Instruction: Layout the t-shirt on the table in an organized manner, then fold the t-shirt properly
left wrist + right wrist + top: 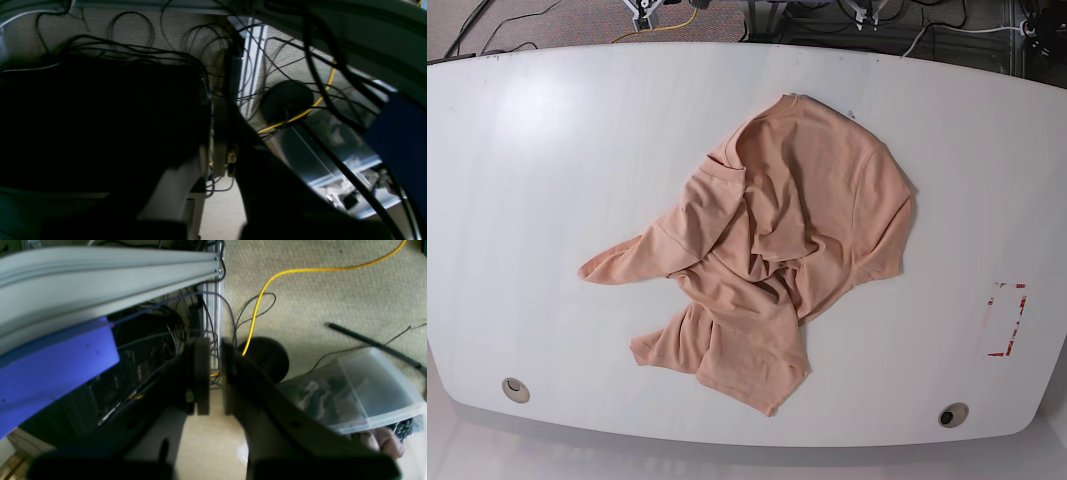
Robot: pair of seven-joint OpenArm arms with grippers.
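The peach t-shirt (777, 250) lies crumpled in the middle of the white table (557, 150). One sleeve trails out to the left and the hem is bunched toward the front edge. The tips of both grippers appear at the top edge of the base view. In the left wrist view, my left gripper (227, 146) hangs below table level with its fingers slightly apart and nothing between them. In the right wrist view, my right gripper (216, 380) points down at the carpet. Its fingers (201, 376) stand a narrow slit apart and hold nothing.
A red tape rectangle (1007, 320) marks the table's right side, and two grommets (515, 389) (952, 414) sit near the front edge. Under the table are an aluminium frame (100, 276), tangled cables, a yellow cable (263, 290) and a clear plastic bin (367, 386).
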